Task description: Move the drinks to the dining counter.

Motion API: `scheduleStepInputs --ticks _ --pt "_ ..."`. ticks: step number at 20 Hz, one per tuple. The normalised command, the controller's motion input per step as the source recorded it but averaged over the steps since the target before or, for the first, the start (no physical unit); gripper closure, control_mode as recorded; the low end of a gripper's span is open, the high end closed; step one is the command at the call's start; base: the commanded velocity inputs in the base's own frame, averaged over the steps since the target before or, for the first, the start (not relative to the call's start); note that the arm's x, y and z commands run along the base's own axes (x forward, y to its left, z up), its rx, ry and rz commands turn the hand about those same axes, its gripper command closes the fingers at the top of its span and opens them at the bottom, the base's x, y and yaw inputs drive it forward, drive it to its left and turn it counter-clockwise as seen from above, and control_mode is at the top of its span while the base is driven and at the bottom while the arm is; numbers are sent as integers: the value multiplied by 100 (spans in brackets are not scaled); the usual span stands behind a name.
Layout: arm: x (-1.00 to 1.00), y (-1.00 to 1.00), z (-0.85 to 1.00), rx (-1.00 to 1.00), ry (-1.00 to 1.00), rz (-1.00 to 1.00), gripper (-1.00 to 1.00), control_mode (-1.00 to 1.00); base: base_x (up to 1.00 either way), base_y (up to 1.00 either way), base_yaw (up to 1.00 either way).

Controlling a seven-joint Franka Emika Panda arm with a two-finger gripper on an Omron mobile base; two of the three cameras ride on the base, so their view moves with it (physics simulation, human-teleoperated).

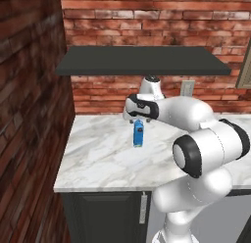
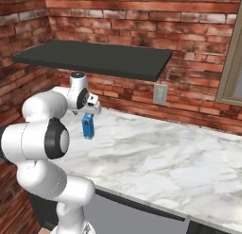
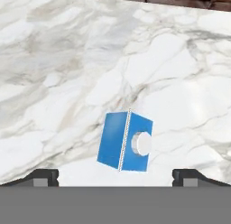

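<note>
One of the drinks, a slim blue carton (image 1: 138, 134) (image 2: 88, 126) with a gabled top, stands upright on a marble worktop (image 1: 98, 158) (image 2: 165, 157). My gripper (image 1: 140, 120) (image 2: 87, 113) hangs just above it, pointing down, open and empty. In the hand view I look down on the carton (image 3: 124, 142) and its white cap. It sits between and a little beyond the gripper (image 3: 117, 177), whose fingertips (image 3: 45, 177) stand wide apart and touch nothing. The dining counter is out of view.
A dark wall shelf (image 1: 142, 60) (image 2: 94, 56) overhangs the worktop close above the hand. Brick walls close the back and the left side (image 1: 29, 114). A wall outlet (image 1: 187, 87) (image 2: 160, 94) sits behind the worktop. The marble runs on bare to the right.
</note>
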Motion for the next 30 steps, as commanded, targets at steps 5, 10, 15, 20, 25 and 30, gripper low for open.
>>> scheduleStepInputs --ticks 5,10,15,20,25,30 --pt "36 0 -13 0 0 0 -100 -100 0 0 0" --pt "39 0 -11 0 0 0 -100 -100 0 0 0" --pt "23 0 -6 0 0 0 -100 -100 0 0 0" --pt "-2 0 -6 0 0 -1 -100 -100 0 0 0" --pt "-13 0 0 0 0 -3 -100 -100 0 0 0" --pt "-22 0 0 0 -1 -6 -100 -100 0 0 0"
